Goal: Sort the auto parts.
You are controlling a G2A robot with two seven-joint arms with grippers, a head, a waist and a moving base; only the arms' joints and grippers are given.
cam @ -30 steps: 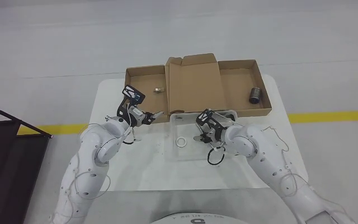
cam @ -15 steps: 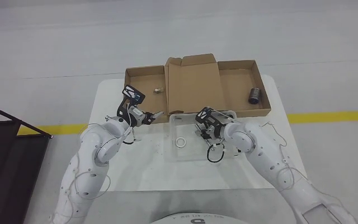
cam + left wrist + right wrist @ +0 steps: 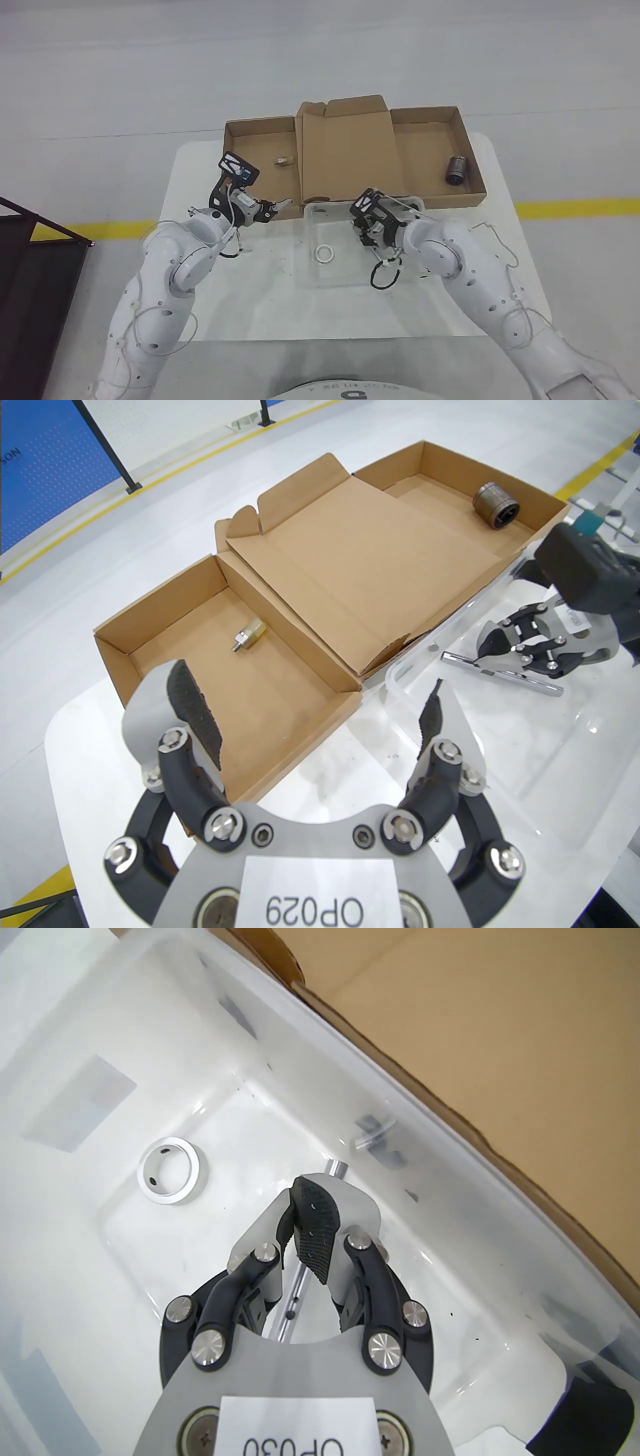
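The right gripper point(image 3: 300, 1215) is shut above a metal rod point(image 3: 336, 1169), a ring point(image 3: 172, 1176) lying near it; the left gripper point(image 3: 306, 680) is hanging wide open.

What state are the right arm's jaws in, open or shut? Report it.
Shut above the metal rod: the right gripper has its jaws closed on each other, inside the clear bin.

Much of the metal rod point(image 3: 336, 1168) behind the right end effector point(image 3: 299, 1193), 1 end bare
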